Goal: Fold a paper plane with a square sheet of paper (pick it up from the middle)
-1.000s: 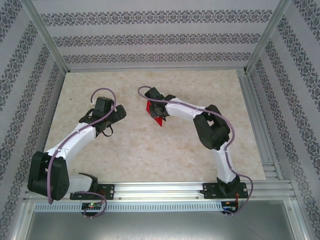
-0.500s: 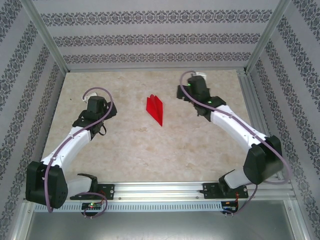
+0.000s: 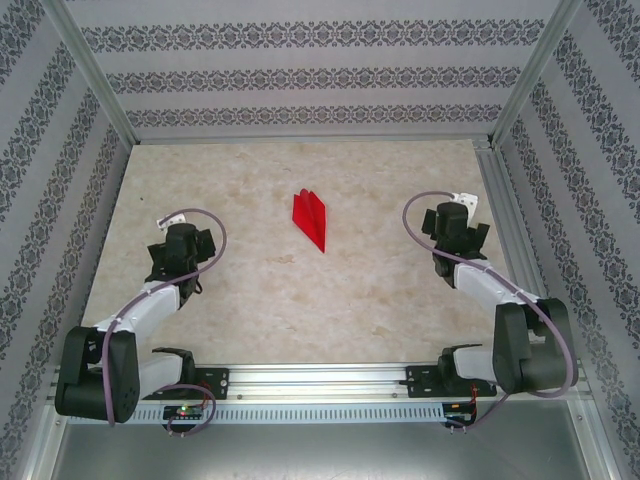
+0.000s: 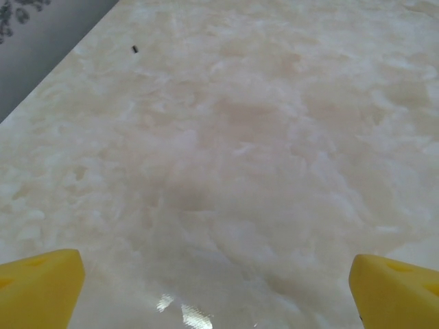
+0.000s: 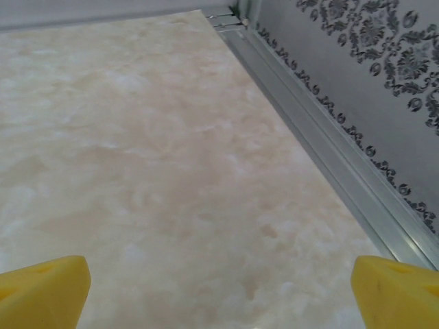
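The paper plane [image 3: 311, 219], a narrow bright red dart with layered creased wings, lies flat on the marble tabletop [image 3: 300, 300] a little behind its middle, its point toward the near edge. No flat square sheet is in view. My left gripper [image 3: 172, 232] is low at the table's left side, far from the plane. In the left wrist view it [image 4: 216, 295] is open, with its yellow fingertips [image 4: 38, 284] wide apart over bare marble. My right gripper [image 3: 456, 216] is at the right side, also apart from the plane. In the right wrist view it [image 5: 219, 291] is open and holds nothing.
An aluminium rail [image 5: 322, 140] runs along the table's right edge, close to my right gripper, with patterned wall [image 5: 384, 62] behind it. The left wall [image 4: 41, 41] borders the left side. A small black speck [image 4: 134, 49] lies on the marble.
My right gripper opened wider and pulled back to the right side. The left arm drew back toward the left near corner. The plane stays where it was laid.
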